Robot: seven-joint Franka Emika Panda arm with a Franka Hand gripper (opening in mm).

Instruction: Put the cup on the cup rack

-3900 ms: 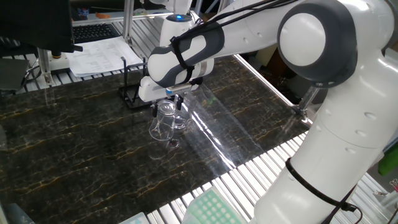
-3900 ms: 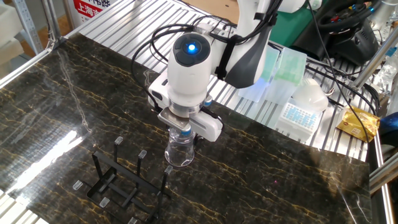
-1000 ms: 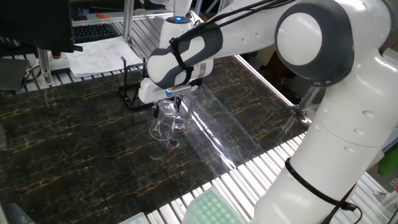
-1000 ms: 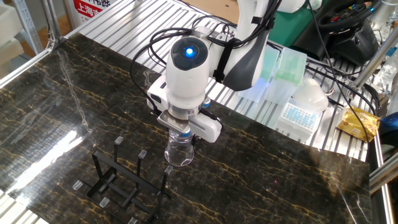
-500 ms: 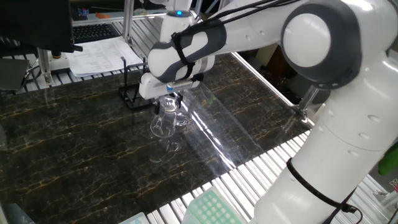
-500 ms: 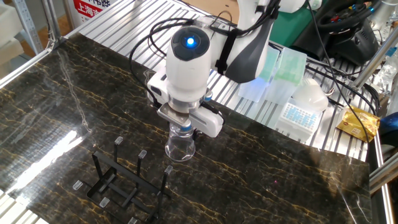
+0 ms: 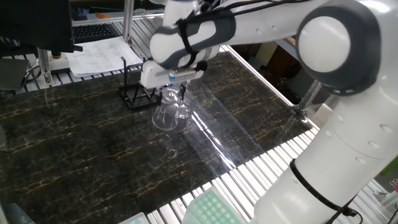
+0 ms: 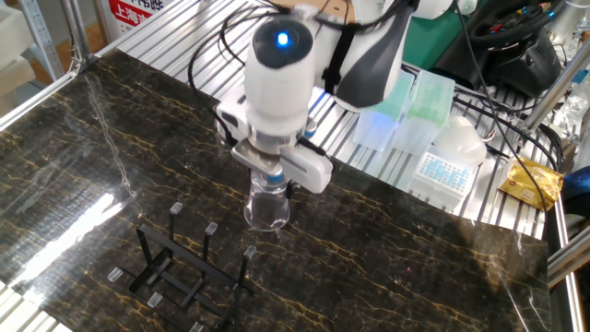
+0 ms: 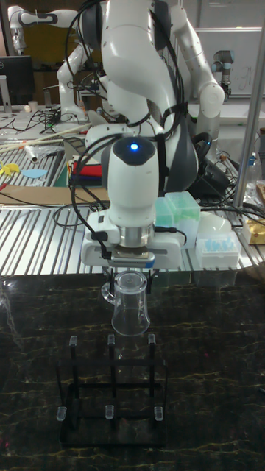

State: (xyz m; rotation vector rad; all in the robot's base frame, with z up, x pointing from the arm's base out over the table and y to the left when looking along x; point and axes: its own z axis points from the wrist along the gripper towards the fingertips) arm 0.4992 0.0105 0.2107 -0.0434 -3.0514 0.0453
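While the arm hung over the dark marble surface (image 8: 442,249), the gripper (image 9: 131,274) pointed straight down with its fingers clamped on the base of the cup (image 9: 130,305). Cup was clear glass, upside down, mouth down, flaring wider toward the rim; handle (image 9: 108,291) stuck out to the picture's left in the tall view. In one fixed view the cup (image 7: 169,112) hung off the surface, a faint reflection below it, nothing under the rim. Same in the other fixed view: cup (image 8: 268,204) in the air under the gripper (image 8: 273,178), clear of the rack (image 8: 180,267). Rack was black wire with a rectangular base and thin upright pegs with pale tips, standing flat on the surface. In the tall view the rack (image 9: 110,394) sat below and in front of the cup, and the cup's rim was about level with the top of the nearest pegs, not touching any. In one fixed view the rack (image 7: 132,93) was partly hidden behind the gripper (image 7: 176,88). Couldn't tell which peg the cup lined up with. Blue light was lit on the wrist (image 8: 281,41).
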